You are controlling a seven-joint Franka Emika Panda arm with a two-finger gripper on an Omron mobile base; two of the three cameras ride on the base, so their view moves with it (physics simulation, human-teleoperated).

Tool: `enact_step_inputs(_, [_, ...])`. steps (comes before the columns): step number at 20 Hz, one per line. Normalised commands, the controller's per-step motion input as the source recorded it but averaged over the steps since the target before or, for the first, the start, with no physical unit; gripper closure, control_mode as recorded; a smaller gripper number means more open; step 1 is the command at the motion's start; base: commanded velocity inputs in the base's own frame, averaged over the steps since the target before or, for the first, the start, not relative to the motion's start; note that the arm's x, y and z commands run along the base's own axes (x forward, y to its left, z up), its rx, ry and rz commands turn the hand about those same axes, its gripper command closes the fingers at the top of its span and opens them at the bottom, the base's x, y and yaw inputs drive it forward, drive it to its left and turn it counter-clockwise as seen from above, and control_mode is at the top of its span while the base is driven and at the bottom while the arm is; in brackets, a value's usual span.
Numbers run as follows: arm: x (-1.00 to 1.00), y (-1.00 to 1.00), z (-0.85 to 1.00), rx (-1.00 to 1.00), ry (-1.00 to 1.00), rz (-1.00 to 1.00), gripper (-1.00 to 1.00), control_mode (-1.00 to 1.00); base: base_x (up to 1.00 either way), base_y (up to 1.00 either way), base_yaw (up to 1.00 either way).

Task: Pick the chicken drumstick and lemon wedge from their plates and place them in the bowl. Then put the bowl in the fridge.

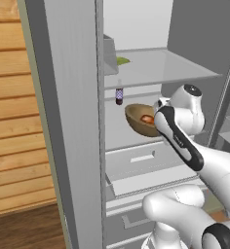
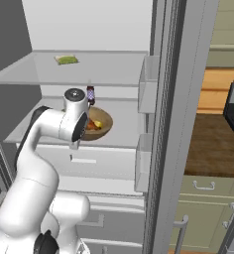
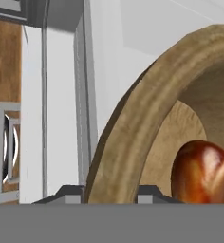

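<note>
Inside the open fridge [image 1: 156,68], over its middle glass shelf [image 2: 124,139], the wooden bowl [image 1: 138,120] [image 2: 103,125] hangs tilted. My gripper [image 3: 109,194] is shut on its thick rim [image 3: 116,147], with one fingertip on each side of it. The reddish-brown chicken drumstick [image 3: 201,173] [image 1: 147,118] lies in the bowl. Beside it is the lemon wedge [image 2: 97,123], a small yellow bit. The arm covers the left side of the bowl in the right base view. The plates are out of view.
A small dark bottle [image 1: 119,96] [image 2: 90,93] stands just behind the bowl. A green item [image 2: 67,60] lies on the upper shelf. White drawers [image 1: 146,170] sit below. The fridge door with bins [image 2: 147,79] stands to the right, a grey fridge wall [image 1: 73,121] to the left.
</note>
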Motion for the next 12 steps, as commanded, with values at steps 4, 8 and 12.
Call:
enact_step_inputs(4, [0.35,0.09,-0.31,0.00,-0.01,0.00,1.00,-1.00,0.00,0.00,0.00])
enact_step_inputs(8, [0.26,0.04,-0.10,0.00,-0.03,0.00,1.00,-1.00,0.00,0.00,0.00])
enact_step_inputs(12, [0.26,0.01,0.00,0.00,-0.06,0.00,-1.00,-1.00,0.00,0.00,0.00])
